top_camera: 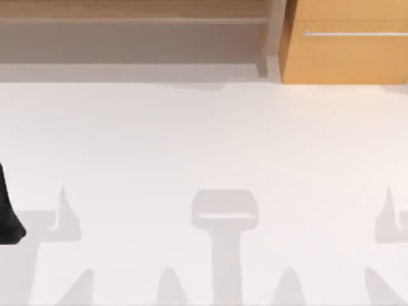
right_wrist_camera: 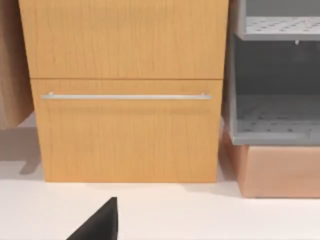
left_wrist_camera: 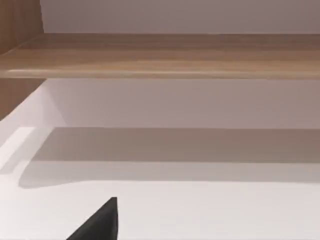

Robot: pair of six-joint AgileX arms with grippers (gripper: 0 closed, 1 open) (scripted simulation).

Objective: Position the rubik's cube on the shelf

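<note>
The rubik's cube is out of view. The shelf is a long, low, light-brown wooden unit along the table's back edge at the left, with an upright post at its right end. In the left wrist view its flat board runs across above the white table, with shaded room beneath. My left arm is a dark shape at the table's left edge. A black part of my left gripper points toward the shelf. A black part of my right gripper faces the drawer.
An orange-wood drawer with a silver handle stands at the back right, next to the shelf's post. Beside it in the right wrist view is a grey perforated rack on a tan box. The white table spreads in front.
</note>
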